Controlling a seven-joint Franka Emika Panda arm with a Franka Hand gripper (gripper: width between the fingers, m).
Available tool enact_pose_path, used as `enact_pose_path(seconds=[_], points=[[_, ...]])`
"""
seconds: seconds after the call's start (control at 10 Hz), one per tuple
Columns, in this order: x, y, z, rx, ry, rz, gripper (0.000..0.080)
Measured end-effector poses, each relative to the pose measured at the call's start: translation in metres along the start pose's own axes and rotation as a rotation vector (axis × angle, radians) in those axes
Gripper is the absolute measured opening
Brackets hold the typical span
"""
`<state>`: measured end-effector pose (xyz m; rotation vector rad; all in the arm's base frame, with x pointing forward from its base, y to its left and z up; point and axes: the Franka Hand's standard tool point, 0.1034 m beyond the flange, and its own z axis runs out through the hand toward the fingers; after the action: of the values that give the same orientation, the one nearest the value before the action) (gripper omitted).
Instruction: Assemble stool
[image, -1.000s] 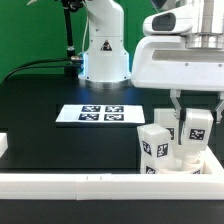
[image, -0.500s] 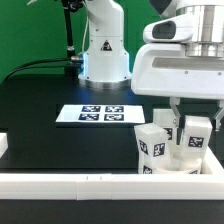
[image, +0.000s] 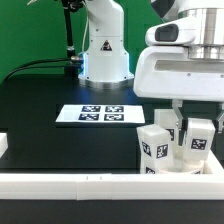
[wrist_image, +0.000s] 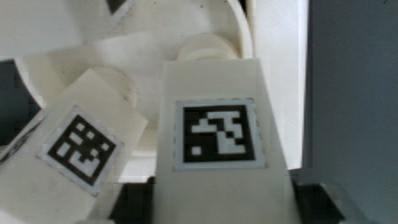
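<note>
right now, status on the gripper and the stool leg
Gripper shut on a tagged leg, held upright. Second leg crowds close beside it. Marker board well apart.

No legible text, only square tags (wrist_image: 221, 131) on legs (image: 153, 145) and marker board (image: 66, 116).

A green backdrop (image: 25, 30) covers the wall behind the setup, brighter green toward the exterior view's left. In front of it lies a matte black worktop (image: 40, 100) that fills most of the scene. A black cable (image: 40, 64) trails across its far side along the foot of the backdrop. The marker board (image: 100, 115) lies flat near the middle of the worktop. A long white border rail (image: 70, 183) runs along the near edge, with a short white piece (image: 3, 145) at the exterior view's left. The light is even and soft.
</note>
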<state>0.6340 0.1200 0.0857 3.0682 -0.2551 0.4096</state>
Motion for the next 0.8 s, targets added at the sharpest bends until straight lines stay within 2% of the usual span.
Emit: enact_pose_path(seconds=[0.1,0.2,0.3,0.4,0.5,0.8], points=[[0.0,0.0001,0.0001,0.0,0.0,-0.001,0.0337],[-0.0003,0.0002,0.0004,0.0,-0.001,-0.001,0.0414],[-0.0003,0.0002,0.0005,0.0,-0.001,-0.001,0.0414],[-0.0004,0.0002,0.0006,-0.001,-0.001,-0.001,0.0582],[-0.0005,0.0003,0.0006,-0.001,-0.001,-0.001,0.0628],[-0.0006,0.0003,0.0007,-0.001,-0.001,-0.001,0.0646]])
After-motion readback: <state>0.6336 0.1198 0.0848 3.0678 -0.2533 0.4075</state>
